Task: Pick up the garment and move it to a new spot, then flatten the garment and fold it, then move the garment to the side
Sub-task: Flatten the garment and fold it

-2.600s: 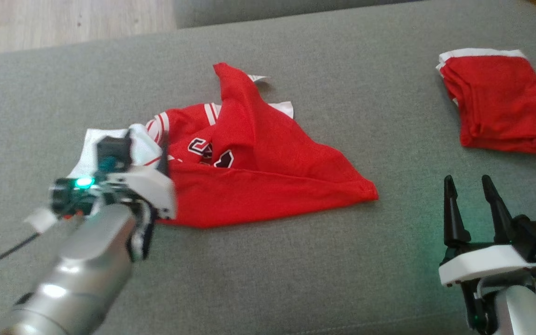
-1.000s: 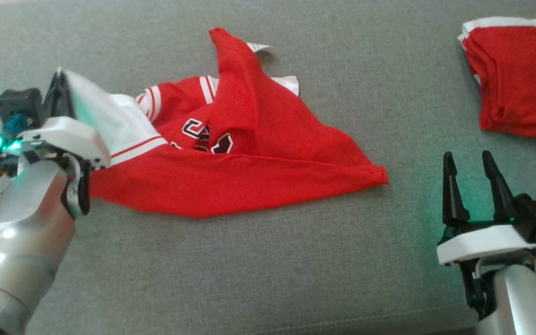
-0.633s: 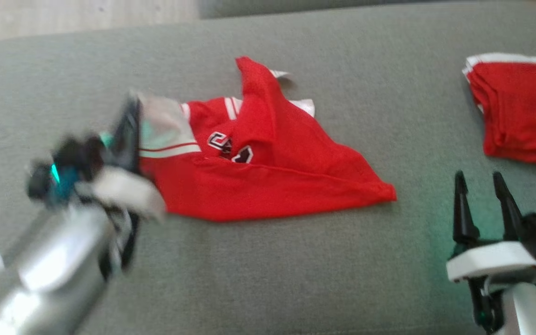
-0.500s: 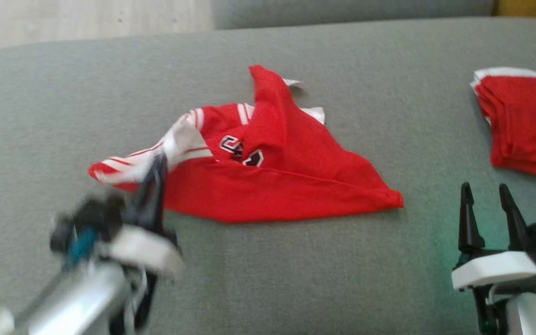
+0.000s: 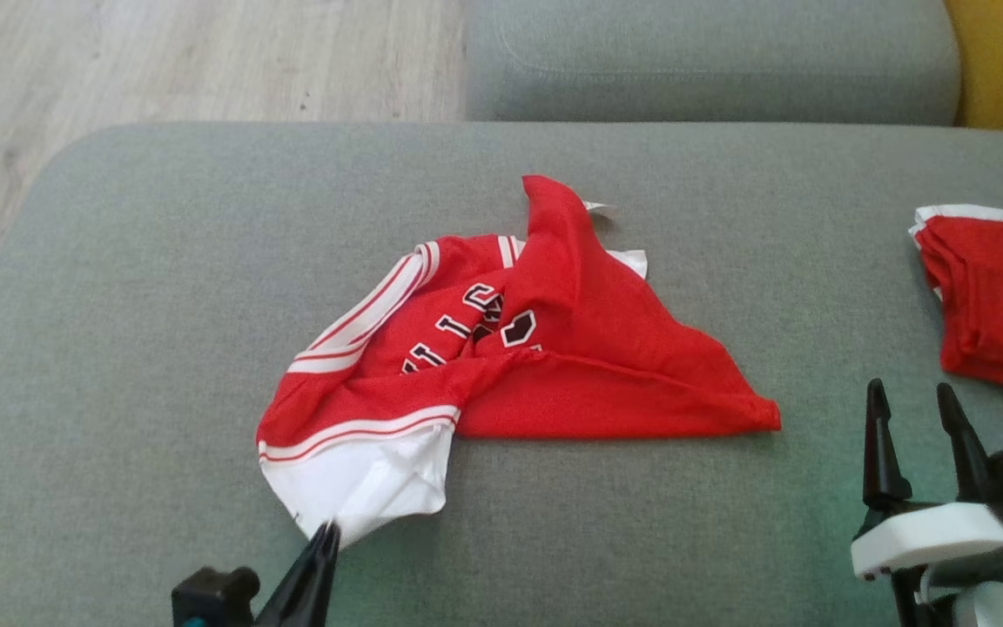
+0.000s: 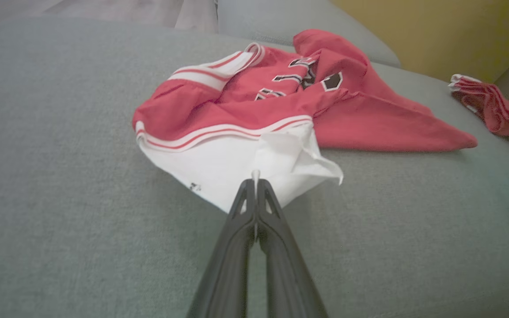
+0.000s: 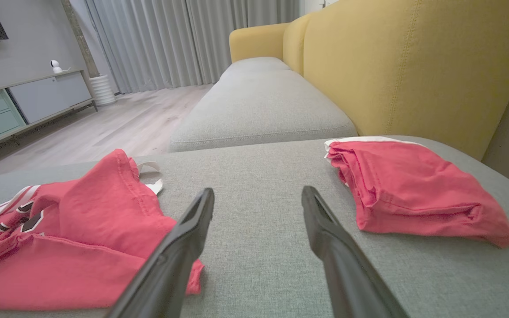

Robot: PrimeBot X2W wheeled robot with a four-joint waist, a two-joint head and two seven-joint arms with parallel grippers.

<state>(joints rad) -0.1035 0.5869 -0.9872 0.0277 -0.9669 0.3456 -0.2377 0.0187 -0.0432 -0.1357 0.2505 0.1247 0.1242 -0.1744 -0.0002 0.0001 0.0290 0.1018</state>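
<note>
While my left fingers (image 6: 237, 229) pinch shut on just the tip of the white hem (image 6: 219, 165) of the crumpled red jersey (image 5: 554, 348), mid-cushion on the grey sofa (image 5: 162, 261), a hard pull could slip it free (my right fingers (image 7: 325, 238) hang wide apart, empty, beside the folded red garment (image 5: 998, 305)).

jersey (image 5: 606, 383): matt red knit cloth, white hem panel same finish. seat cushion (image 5: 162, 261): grey woven upholstery, coarse, matt. folded red garment (image 5: 998, 305): same matt cloth. floor (image 5: 205, 52): pale wood planks, low sheen. sofa back (image 7: 413, 66): yellow fabric, fine weave. right gripper (image 5: 911, 387) fingers: smooth black plastic, slight sheen; body white plastic.
</note>
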